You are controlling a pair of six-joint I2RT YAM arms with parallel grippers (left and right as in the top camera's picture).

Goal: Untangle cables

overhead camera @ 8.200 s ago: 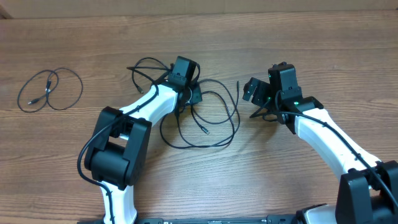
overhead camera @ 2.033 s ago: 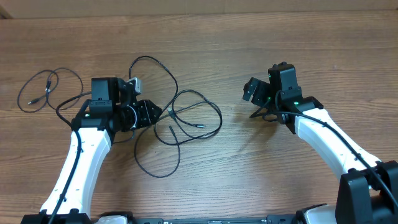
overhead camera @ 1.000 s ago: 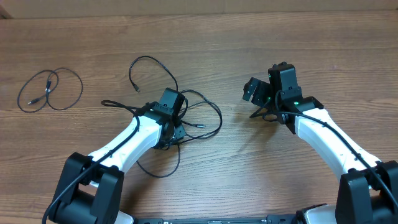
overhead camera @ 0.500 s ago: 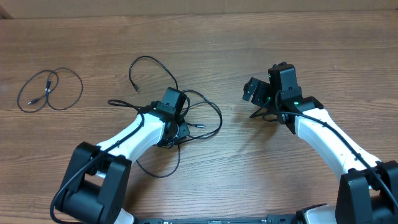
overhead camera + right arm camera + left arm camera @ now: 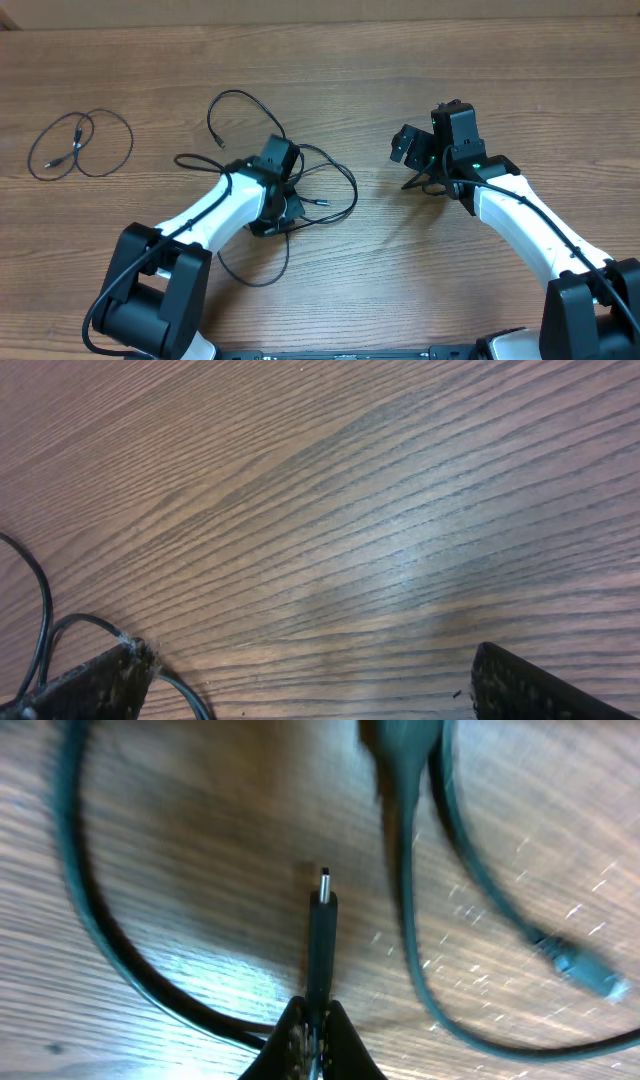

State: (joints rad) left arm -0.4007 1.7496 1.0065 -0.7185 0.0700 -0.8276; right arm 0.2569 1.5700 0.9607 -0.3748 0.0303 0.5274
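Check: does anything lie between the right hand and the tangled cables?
Nothing visible does. Only bare table lies between the open right hand and the nearest loop of the cables. The left hand is within the tangle, shut on one cable just behind its plug.

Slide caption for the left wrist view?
Left gripper shut on a black cable just behind its plug; wooden table beneath.

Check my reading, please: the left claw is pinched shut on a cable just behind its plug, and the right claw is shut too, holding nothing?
Not quite: the right claw is open, its fingers spread wide over the table with nothing between them, as the right wrist view shows. The left claw is indeed pinched shut on a cable just behind its plug.
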